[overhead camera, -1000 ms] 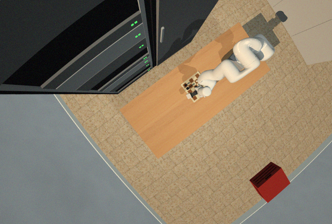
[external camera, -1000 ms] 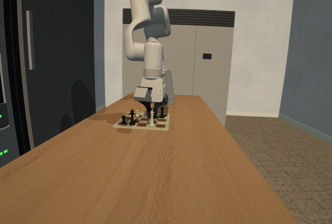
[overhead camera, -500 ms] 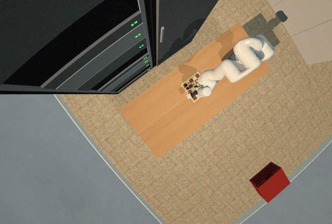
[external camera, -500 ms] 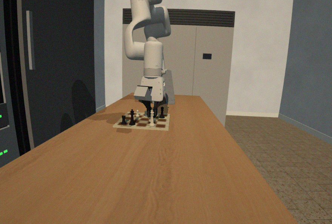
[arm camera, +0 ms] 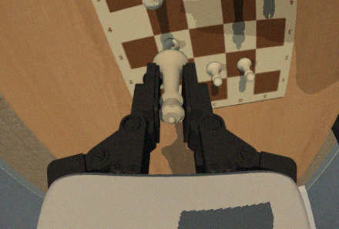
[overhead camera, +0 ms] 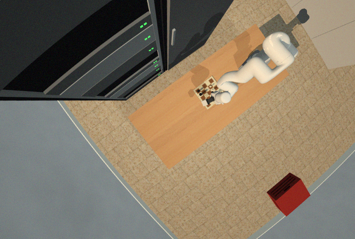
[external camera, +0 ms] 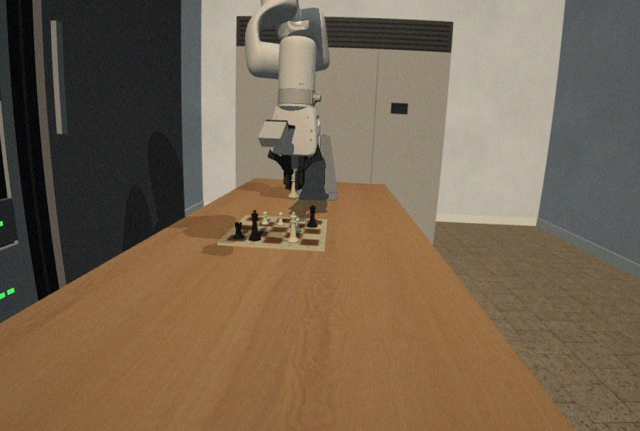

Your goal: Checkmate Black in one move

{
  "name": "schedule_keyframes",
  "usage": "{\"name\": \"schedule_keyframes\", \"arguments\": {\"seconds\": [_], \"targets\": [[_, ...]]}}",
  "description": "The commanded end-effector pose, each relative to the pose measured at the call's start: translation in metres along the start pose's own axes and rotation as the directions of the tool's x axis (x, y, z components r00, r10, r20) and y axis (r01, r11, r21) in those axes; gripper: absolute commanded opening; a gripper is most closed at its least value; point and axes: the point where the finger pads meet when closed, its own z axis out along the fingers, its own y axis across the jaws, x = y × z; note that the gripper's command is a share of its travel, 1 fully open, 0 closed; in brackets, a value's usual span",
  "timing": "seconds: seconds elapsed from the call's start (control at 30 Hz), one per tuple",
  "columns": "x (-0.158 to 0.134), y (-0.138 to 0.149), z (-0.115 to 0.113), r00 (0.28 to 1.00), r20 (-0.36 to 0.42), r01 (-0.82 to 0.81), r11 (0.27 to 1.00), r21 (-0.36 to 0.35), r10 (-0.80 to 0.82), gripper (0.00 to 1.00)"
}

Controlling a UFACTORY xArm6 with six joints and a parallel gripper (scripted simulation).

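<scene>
So here we've got the long wooden worktop [external camera: 310,323] running down the room, server rack [overhead camera: 94,59] off to one side, and a red crate [overhead camera: 288,193] on the tiled floor down at about 5 o'clock in the top view. The white xArm [external camera: 289,43] is reaching over the far end of the worktop.

The little chessboard [external camera: 318,246] sits flat on the wood. In the exterior view we count two tall black pieces plus a short one: a black king or queen [external camera: 254,225], a smaller black piece [external camera: 238,230] at its 9 o'clock, and another black piece [external camera: 311,216] toward 2 o'clock. A tall white piece [external camera: 293,228] stands near the front edge, with two white pawns [external camera: 272,219] behind it.

Now the good bit: the gripper [arm camera: 171,86] has its dark fingers clamped narrow on a white piece [arm camera: 171,82], gripped around its upper body, hanging upright well above the board. In the wrist view it hovers over the board's near edge around the B file; we can't tell the exact square.
</scene>
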Motion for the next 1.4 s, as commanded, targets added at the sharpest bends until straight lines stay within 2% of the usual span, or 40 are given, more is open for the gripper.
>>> {"name": "schedule_keyframes", "arguments": {"seconds": [0.0, 0.37, 0.67, 1.17, 1.37], "targets": [[0.000, 0.001, -0.012, 1.000, 0.002, 0.000, 1.000, 0.000, 0.000, 0.00], [0.000, 0.001, -0.015, 1.000, 0.002, 0.003, 1.000, 0.000, -0.003, 0.00], [0.009, 0.034, -0.015, 0.980, 0.002, 0.201, 0.980, 0.000, -0.201, 0.00], [0.010, 0.034, -0.015, 0.979, 0.002, 0.204, 0.979, 0.000, -0.204, 0.00], [0.010, 0.034, -0.005, 0.979, 0.002, 0.204, 0.979, 0.000, -0.204, 0.00]]}}
